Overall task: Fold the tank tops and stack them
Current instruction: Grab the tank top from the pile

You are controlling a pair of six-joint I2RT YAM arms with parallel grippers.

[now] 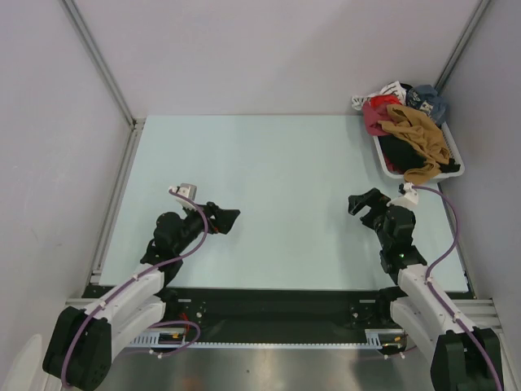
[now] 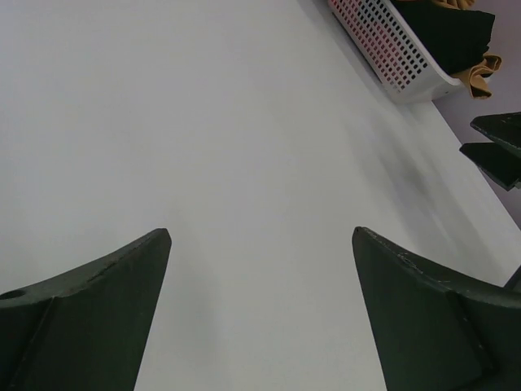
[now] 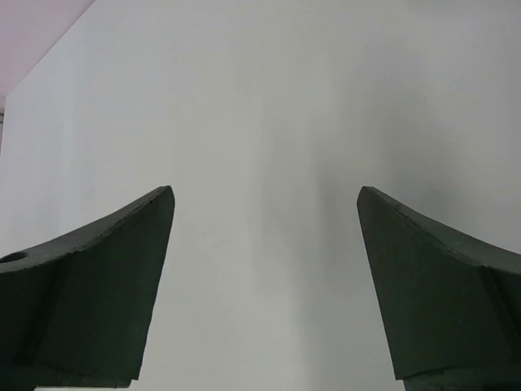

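The tan-brown tank top [image 1: 419, 137] lies crumpled on top of a heap of clothes in a white basket [image 1: 453, 171] at the table's back right; a corner of it hangs over the basket rim in the left wrist view [image 2: 480, 75]. A slate-blue cloth [image 1: 429, 101] shows at the back of the heap, mostly buried. My left gripper [image 1: 228, 218] [image 2: 261, 236] is open and empty over the bare table at the front left. My right gripper [image 1: 364, 205] [image 3: 265, 191] is open and empty at the front right, a little short of the basket.
The basket also holds red [image 1: 376, 114], black [image 1: 399, 151] and white [image 1: 391, 90] clothes. Its perforated wall [image 2: 391, 53] shows in the left wrist view, with the right gripper's fingers [image 2: 496, 147] beside it. Grey walls enclose the pale table [image 1: 269, 163].
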